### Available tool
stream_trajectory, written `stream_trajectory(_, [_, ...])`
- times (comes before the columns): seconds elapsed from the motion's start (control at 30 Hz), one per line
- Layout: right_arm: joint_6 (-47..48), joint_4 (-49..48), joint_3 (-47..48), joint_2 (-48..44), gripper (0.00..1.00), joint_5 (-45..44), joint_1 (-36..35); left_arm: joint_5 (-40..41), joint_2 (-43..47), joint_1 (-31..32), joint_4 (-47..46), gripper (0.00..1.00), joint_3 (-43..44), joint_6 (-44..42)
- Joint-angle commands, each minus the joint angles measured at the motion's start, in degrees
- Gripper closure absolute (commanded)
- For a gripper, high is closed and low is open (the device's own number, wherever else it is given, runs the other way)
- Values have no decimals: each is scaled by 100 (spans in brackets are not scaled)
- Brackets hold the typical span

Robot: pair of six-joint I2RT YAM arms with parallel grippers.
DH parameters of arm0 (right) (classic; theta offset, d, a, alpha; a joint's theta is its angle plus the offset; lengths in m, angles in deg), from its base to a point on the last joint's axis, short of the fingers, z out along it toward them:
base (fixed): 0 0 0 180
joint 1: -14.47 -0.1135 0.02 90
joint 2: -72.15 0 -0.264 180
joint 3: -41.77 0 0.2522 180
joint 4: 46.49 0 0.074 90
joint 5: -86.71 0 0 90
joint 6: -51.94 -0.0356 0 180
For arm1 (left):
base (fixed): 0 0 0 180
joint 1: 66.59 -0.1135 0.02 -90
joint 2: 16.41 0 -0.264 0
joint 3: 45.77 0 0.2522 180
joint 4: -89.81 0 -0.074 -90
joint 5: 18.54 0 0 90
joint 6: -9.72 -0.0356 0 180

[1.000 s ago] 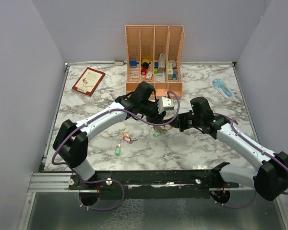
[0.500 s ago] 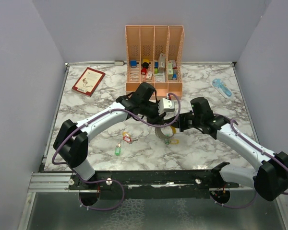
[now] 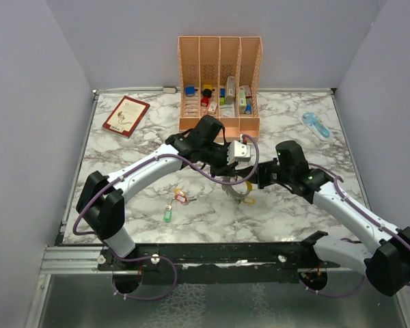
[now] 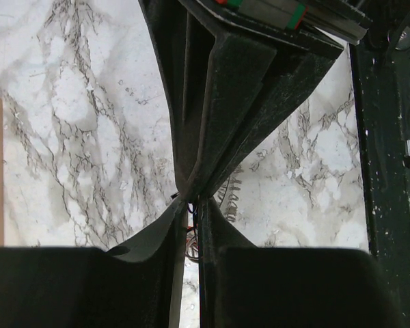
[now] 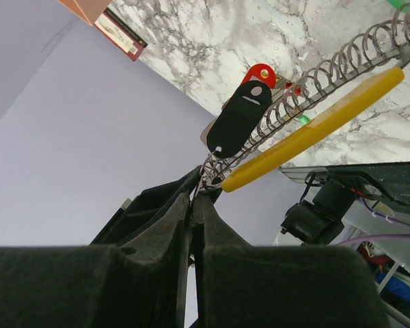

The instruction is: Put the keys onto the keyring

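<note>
A: What does the keyring look like from where you stand?

B: A long silvery coil of wire, more spring than ring, bent in an arc. A black tag, a red tag and a yellow strip sit along it.

A: And where is it?

B: Between the two wrists, over the middle of the marble table, toward the near side. The right gripper has its jaws clamped on one end of the wire. The left gripper has its tips pressed together right beside the coil. Whether any wire is caught between them I can't tell.

A: Anything changed in the last second?

B: Yes. The coil was bunched up under the wrists then, hardly showing; now it shows as a plain arc nearer the table's front edge, and the right arm has swung a little outward. The loose keys off to the left, red-tagged and green-tagged, lie where they were.
</note>
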Motion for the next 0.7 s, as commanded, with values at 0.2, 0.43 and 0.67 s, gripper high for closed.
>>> stream_trajectory(0.2, [70,214,-88,-465,91,-404,-32,-89,105,-35,310,100,127,-533])
stream_trajectory(0.43, [300,479,-7,-571,80,-814,-27,-60,137,-40,401,100,174,-613])
stream_trajectory(0.67, [1646,-510,-304,-866,50,-1393,202,439,148,-38,1166,100,705,-1678])
